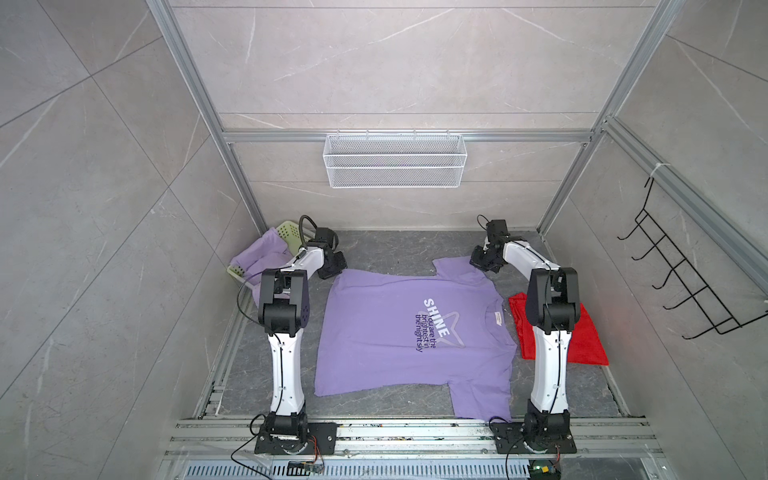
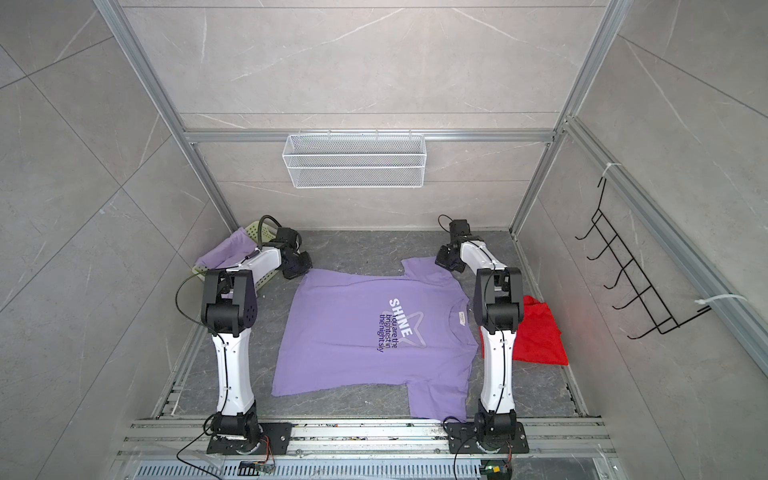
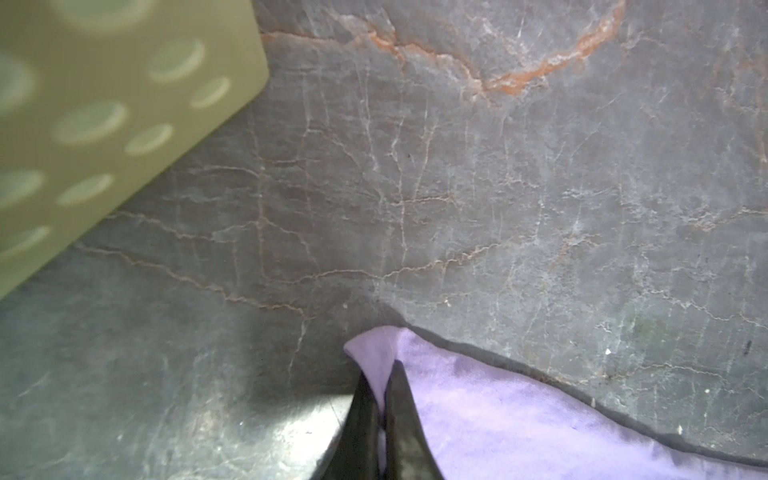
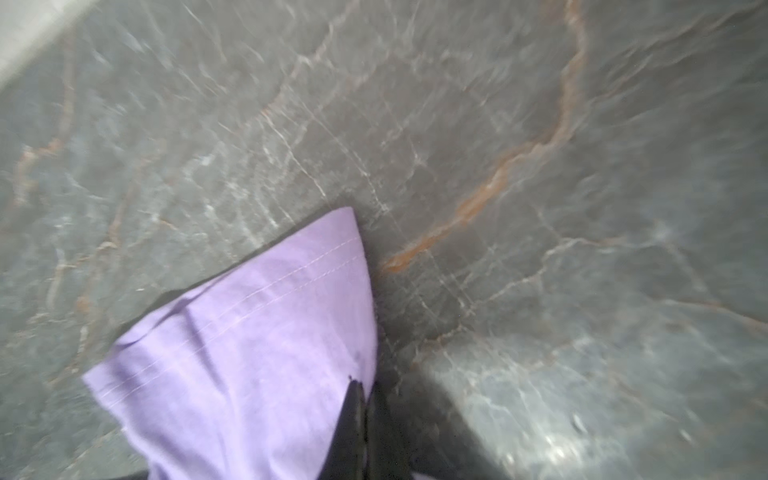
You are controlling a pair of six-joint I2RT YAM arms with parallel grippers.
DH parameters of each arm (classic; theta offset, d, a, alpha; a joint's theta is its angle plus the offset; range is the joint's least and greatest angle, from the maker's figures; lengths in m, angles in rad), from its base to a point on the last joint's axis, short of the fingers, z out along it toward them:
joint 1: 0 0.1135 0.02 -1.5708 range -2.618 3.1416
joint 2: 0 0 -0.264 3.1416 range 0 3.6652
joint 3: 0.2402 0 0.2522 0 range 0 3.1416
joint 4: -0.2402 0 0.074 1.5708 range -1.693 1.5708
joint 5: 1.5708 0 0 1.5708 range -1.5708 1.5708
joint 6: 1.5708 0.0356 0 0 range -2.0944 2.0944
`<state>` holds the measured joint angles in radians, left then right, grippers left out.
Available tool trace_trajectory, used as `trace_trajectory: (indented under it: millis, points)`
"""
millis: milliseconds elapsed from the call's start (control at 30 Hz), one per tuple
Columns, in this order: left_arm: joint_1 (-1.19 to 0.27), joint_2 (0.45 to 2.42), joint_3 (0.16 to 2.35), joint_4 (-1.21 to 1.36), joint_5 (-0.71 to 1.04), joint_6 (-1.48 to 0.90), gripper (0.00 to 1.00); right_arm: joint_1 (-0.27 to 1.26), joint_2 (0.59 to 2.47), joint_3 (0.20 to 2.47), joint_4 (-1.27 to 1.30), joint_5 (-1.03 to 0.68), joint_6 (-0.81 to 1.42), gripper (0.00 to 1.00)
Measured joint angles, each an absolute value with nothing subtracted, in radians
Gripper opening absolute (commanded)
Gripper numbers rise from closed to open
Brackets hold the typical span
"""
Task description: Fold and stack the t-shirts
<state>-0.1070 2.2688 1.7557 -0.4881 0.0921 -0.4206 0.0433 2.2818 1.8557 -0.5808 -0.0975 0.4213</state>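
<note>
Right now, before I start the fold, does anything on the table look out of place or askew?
A red cloth lies beside the spread t-shirt's collar, partly hidden by the right arm; it is no lilac tee. A second lilac tee hangs over the green basket's rim at far left.

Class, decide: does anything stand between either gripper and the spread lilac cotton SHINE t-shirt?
Nothing visible: the left gripper pinches a hem corner of the lilac cotton SHINE t-shirt, the right gripper its far sleeve.

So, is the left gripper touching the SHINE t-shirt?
Touching. The left wrist view shows the left gripper shut on a corner of the SHINE t-shirt, with lilac fabric pinched between its fingers.
</note>
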Motion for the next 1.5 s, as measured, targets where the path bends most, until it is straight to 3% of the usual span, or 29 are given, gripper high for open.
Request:
trace_trajectory:
  millis: [600,1167,1500]
  points:
    - [-0.085,2.049,1.632,-0.399,0.141,-0.434,0.00,0.043,2.073,1.737,-0.507,-0.095,0.398,0.00]
    - [-0.079,1.939,1.429,-0.369,0.135,-0.422,0.00,0.044,1.685,1.328,-0.439,-0.125,0.432,0.00]
    - [-0.073,1.858,1.286,-0.348,0.132,-0.424,0.00,0.064,1.582,1.115,-0.421,-0.114,0.492,0.00]
